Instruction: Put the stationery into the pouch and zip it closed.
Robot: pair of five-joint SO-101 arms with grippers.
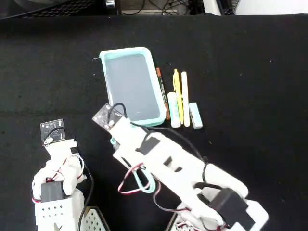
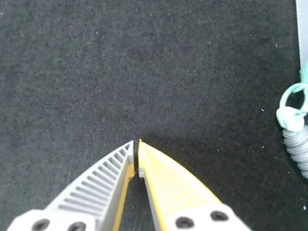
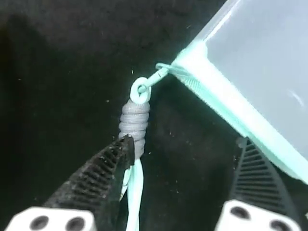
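Teal pouch (image 1: 132,86): right gripper (image 3: 186,142) at its near corner, jaws wide, holding nothing, beside the cord (image 3: 134,120); left gripper (image 2: 136,142) pinched together, empty, over the table to the pouch's left.

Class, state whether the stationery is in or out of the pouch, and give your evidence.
Out. The stationery lies in a row on the table, just beside the pouch, whose clear face shows nothing inside.
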